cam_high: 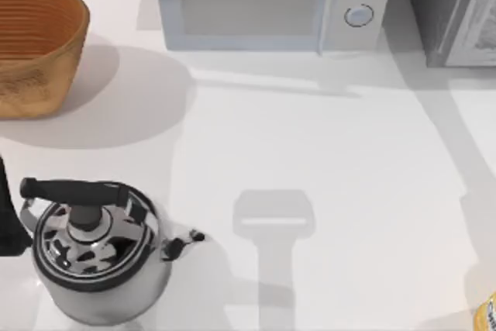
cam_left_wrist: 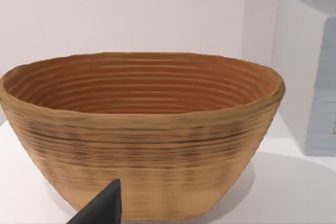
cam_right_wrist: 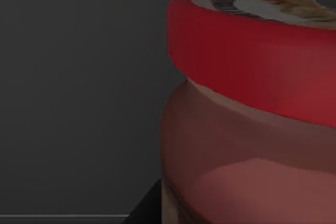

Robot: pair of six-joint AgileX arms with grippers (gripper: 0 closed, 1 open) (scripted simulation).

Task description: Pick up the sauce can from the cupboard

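The sauce can [cam_right_wrist: 252, 129] looms very close in the right wrist view, with a red round lid over a reddish body. It stands against the dark inside of the cupboard [cam_right_wrist: 79, 93]. A dark piece of my right gripper [cam_right_wrist: 143, 209] shows just beside the can's base; whether it grips the can is unclear. In the top view the cupboard [cam_high: 449, 13] is the grey box at the back right. My left arm [cam_high: 6, 218] sits at the table's left edge by the kettle, and a tip of my left gripper [cam_left_wrist: 102, 208] points at the basket.
A woven basket [cam_high: 35, 44] stands at the back left and a white microwave [cam_high: 271, 1] at the back middle. A steel kettle [cam_high: 97, 249] with a black handle sits front left. A yellow-labelled container [cam_high: 488, 315] peeks in at the front right corner.
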